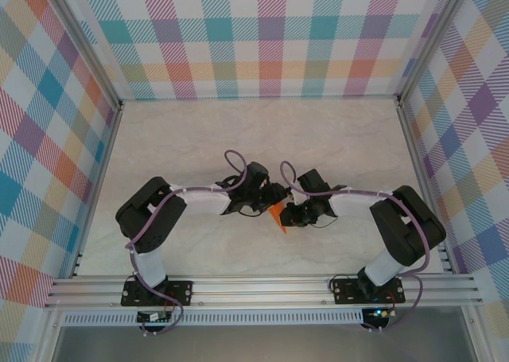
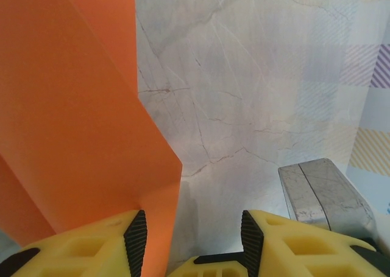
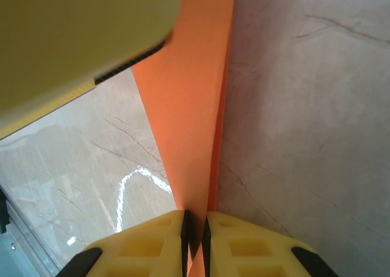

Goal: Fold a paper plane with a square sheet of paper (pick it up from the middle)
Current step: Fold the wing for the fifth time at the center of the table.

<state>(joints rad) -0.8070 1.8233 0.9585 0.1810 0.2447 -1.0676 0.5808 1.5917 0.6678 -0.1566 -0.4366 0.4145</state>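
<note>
My left end effector [image 2: 194, 240] stands released, the creased square sheet of paper [image 2: 73, 137] beside one finger, above the surface [image 2: 256, 94]. My right end effector [image 3: 195, 228] clenches the sheet's edge. Mid-fold, I judge; next, left regrips to crease.

A robotics lab test cell: aluminium-profile frame [image 1: 262, 286], plaid backdrop panels [image 1: 270, 36], marble-look tabletop [image 1: 334, 131], 2 bolted-down robot arms [image 1: 155, 219] [image 1: 402, 227].

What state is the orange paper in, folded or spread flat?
Folded: the orange paper shows two layers converging into the right gripper pinching it; the left wrist view shows overlapping flaps.
</note>
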